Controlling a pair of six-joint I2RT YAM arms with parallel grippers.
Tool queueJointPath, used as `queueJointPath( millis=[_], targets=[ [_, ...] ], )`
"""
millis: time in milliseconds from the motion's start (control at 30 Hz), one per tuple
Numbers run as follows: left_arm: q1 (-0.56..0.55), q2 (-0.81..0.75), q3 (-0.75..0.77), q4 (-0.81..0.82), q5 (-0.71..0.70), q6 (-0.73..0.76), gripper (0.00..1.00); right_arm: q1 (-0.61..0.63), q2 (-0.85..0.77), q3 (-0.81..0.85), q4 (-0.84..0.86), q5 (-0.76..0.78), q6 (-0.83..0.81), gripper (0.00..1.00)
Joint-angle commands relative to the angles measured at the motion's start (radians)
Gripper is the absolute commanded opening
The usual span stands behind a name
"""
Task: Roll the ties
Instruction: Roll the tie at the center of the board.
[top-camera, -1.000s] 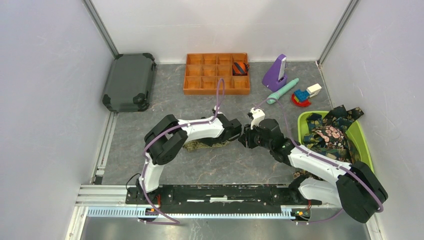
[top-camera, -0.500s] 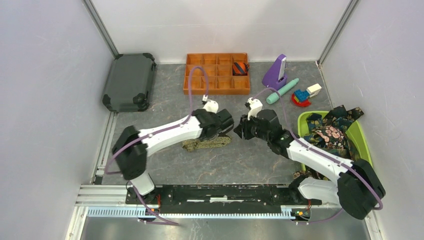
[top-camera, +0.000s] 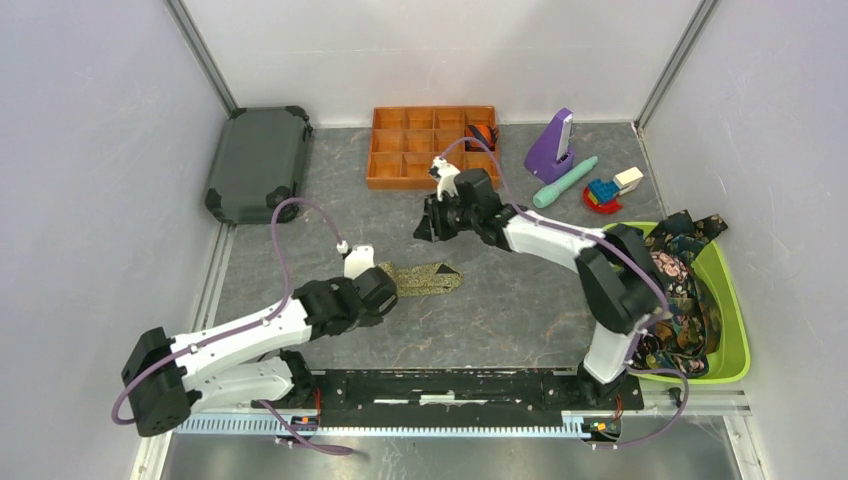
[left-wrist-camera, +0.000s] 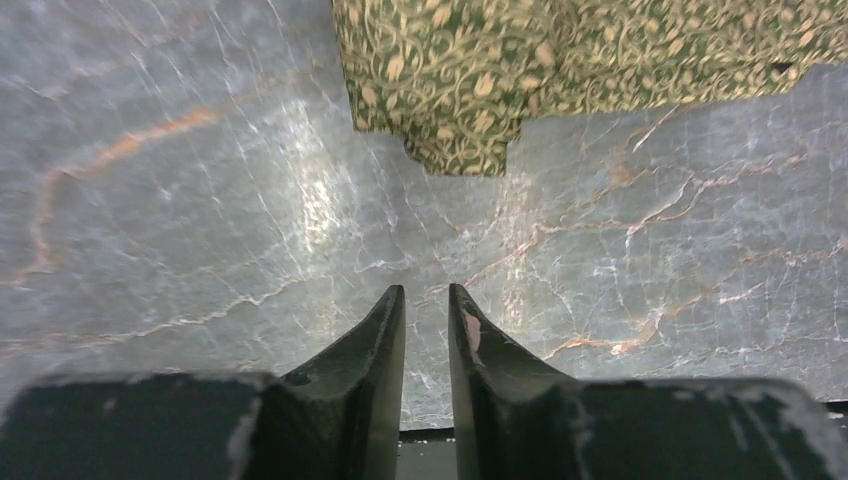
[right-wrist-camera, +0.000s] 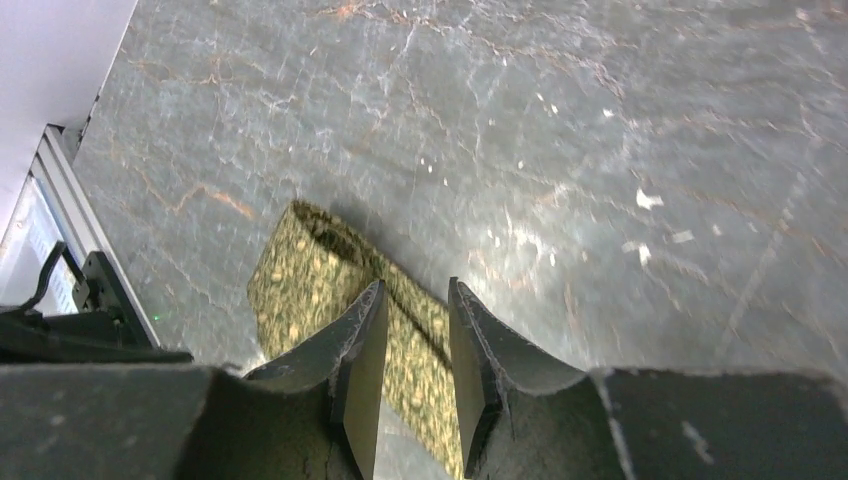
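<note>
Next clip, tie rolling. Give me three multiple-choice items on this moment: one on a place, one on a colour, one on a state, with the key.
1. The olive-green tie lies: A in the orange tray; B flat on the table; C on the black case.
2. The bin holding the dark ties is: A lime green; B purple; C orange.
3. The left gripper is: A clamped on the tie; B empty, short of the tie; C holding the teal stick.
Key: B, bare table top surrounds it; A, the rim is lime; B, the wrist view shows nothing between its fingers.
</note>
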Motion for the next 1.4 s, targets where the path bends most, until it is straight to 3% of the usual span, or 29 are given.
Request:
queueJointPath(
  millis=[0, 267, 633, 1367],
  targets=[
    [-0.002, -0.075, -0.126, 0.207, 0.081, -0.142, 0.26, 0.013, 0.172, 0.175, -0.019, -0.088, 0.009, 0.35],
    [0.0, -0.091, -0.241, 0.356, 0.068, -0.218, 0.19, 0.04, 0.438, 0.419, -0.055, -0.133, -0.002, 0.35],
    [0.005, -0.037, -0.25, 0.399, -0.042, -0.259, 0.17, 0.079, 0.617, 0.584, -0.123, -0.226, -0.048, 0.35],
    [0.176, 0.16, -0.204, 0.625, -0.028, -0.116, 0.15, 0.119, 0.599, 0.454, -0.095, -0.292, -0.085, 0.33]
  ],
)
